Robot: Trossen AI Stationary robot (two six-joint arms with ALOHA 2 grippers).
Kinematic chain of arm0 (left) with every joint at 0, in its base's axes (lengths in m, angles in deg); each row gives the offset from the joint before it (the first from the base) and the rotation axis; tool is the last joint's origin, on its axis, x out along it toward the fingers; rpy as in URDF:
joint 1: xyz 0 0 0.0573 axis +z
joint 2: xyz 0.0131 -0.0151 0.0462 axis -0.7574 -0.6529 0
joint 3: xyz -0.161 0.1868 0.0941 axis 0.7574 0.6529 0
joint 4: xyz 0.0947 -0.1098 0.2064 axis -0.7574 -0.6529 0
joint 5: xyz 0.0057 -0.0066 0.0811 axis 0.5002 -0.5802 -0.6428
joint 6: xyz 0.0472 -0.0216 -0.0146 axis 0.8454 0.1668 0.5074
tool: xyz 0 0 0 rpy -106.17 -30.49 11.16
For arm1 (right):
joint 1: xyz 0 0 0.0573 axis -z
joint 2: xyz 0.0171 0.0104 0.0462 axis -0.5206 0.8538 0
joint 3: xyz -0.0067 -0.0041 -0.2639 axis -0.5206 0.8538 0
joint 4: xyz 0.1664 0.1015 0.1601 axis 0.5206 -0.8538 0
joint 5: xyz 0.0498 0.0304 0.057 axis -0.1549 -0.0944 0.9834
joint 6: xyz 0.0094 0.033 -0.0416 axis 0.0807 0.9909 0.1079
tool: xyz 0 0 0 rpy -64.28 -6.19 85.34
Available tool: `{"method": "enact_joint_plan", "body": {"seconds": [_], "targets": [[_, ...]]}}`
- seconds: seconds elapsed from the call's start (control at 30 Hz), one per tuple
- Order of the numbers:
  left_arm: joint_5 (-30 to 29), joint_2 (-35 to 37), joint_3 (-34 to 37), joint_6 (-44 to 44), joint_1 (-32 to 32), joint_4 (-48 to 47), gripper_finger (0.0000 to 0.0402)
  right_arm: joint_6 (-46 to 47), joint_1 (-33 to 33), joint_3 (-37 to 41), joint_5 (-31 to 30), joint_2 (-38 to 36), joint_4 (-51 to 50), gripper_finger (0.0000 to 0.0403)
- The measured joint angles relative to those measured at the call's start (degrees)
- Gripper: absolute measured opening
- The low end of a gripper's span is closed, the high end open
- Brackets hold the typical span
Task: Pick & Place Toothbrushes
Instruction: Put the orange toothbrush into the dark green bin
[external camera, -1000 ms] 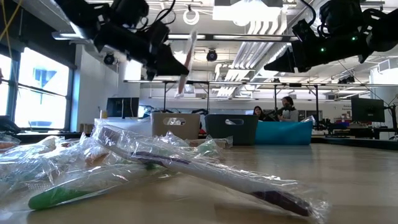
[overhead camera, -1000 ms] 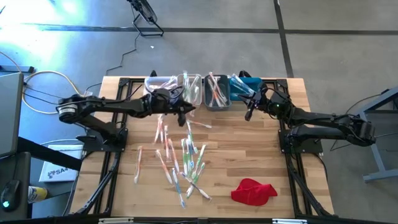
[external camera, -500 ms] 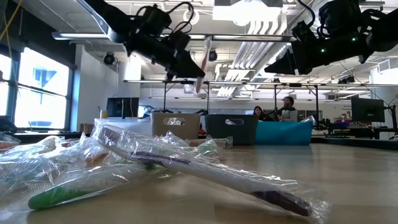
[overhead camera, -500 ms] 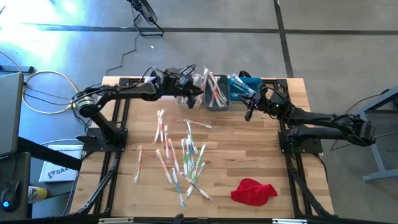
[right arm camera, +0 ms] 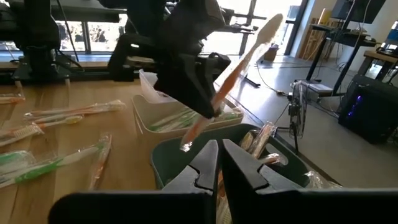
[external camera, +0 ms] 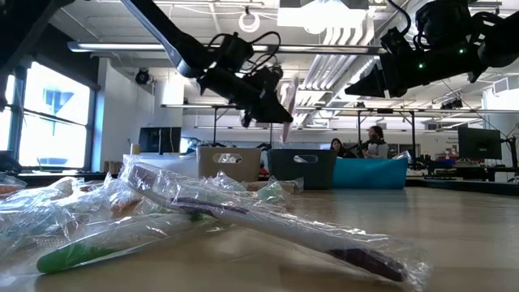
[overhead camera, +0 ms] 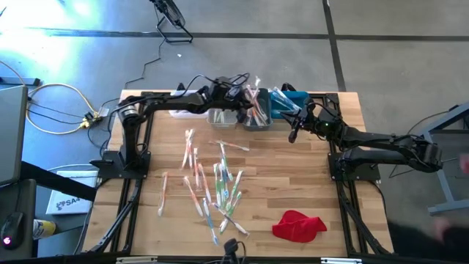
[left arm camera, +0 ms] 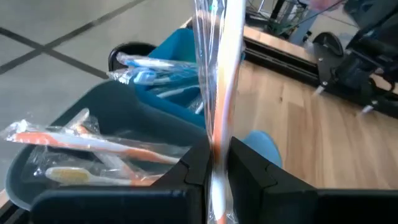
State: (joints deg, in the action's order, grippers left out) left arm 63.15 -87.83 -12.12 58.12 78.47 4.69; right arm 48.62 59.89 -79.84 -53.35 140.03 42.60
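Loose toothbrushes (overhead camera: 212,187) lay scattered mid-surface (overhead camera: 308,183), open wood to their right. Beyond, the left tool (overhead camera: 253,110) hung over the grey bin (overhead camera: 253,117) at the far edge, clamped on an orange toothbrush (left arm camera: 219,112). The right tool (overhead camera: 292,136) hovered nearby, fingers together, empty.

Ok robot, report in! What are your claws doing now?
Left claw shut on orange toothbrush, above grey bin. Right claw shut, empty, waiting beside blue bin. Nothing in the way.
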Motion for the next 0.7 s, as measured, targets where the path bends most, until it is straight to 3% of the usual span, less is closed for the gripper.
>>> {"method": "enact_joint_plan", "body": {"seconds": [0.7], "targets": [[-5.09, -4.10, -0.96, 0.02, -0.72, -2.41, 0.0039, 0.00, 0.02, 0.00, -0.02, -0.01, -0.21, 0.0012]]}}
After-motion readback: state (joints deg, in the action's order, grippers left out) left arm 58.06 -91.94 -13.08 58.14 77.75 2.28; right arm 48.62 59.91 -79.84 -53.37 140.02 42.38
